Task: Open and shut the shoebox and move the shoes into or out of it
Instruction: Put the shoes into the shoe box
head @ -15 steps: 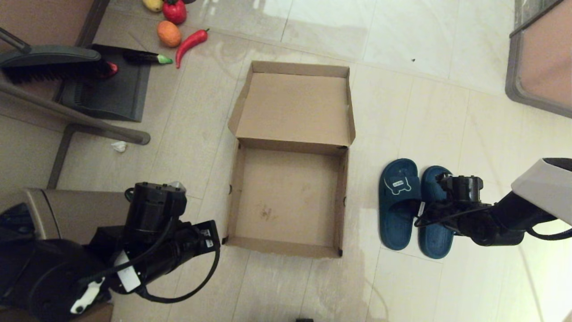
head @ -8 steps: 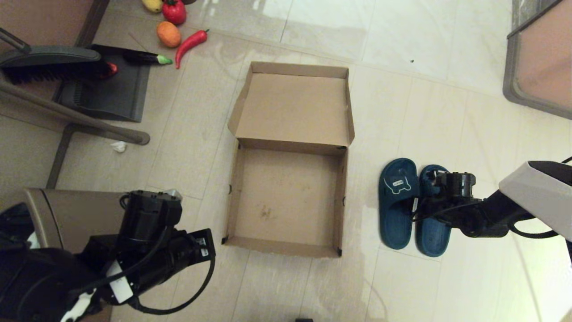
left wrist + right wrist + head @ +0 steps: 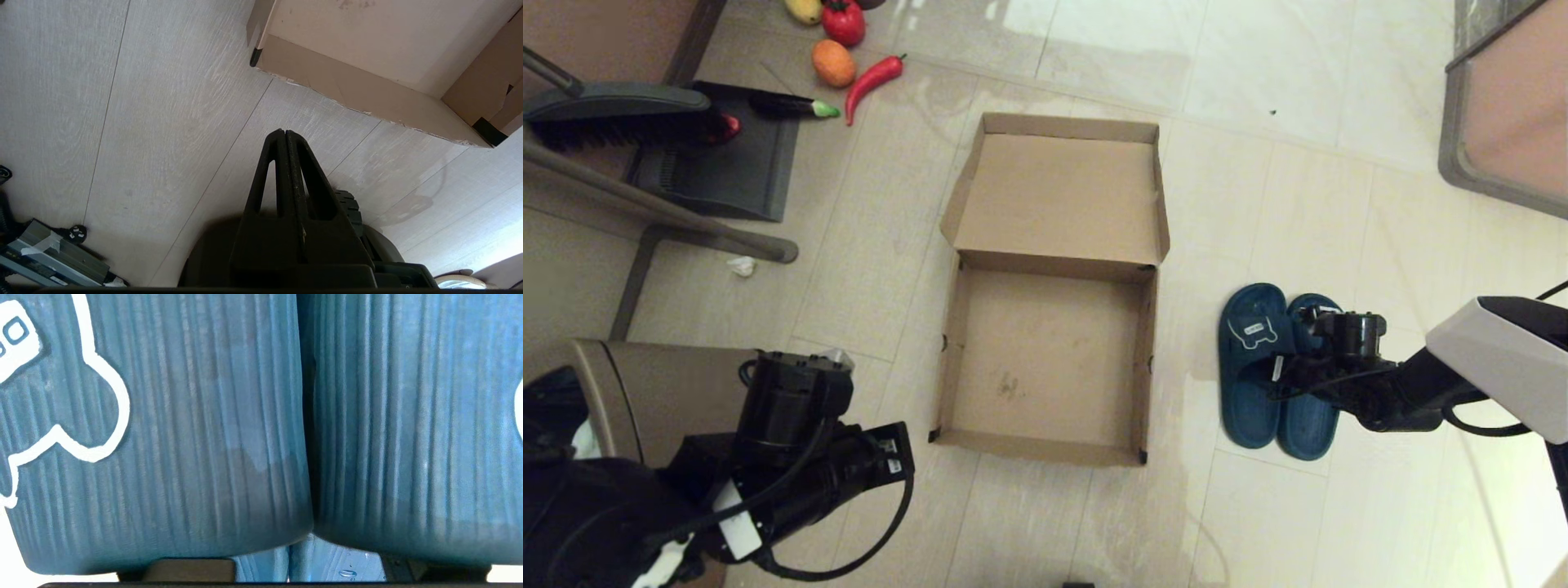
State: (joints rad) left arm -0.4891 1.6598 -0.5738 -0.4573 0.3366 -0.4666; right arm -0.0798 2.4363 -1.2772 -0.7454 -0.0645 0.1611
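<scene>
right gripper: lowered over the straps of the shoes, grip on them not discernible | shoes: paired on floor, right of the open shoebox | left gripper: fingers pressed together, empty, held raised near box's front-left corner

Plain brown shoebox with dark tape at its corners. At three o'clock, teal-blue ribbed shoes, a pale cartoon animal outline on one strap. Beige tiled floor.
</scene>
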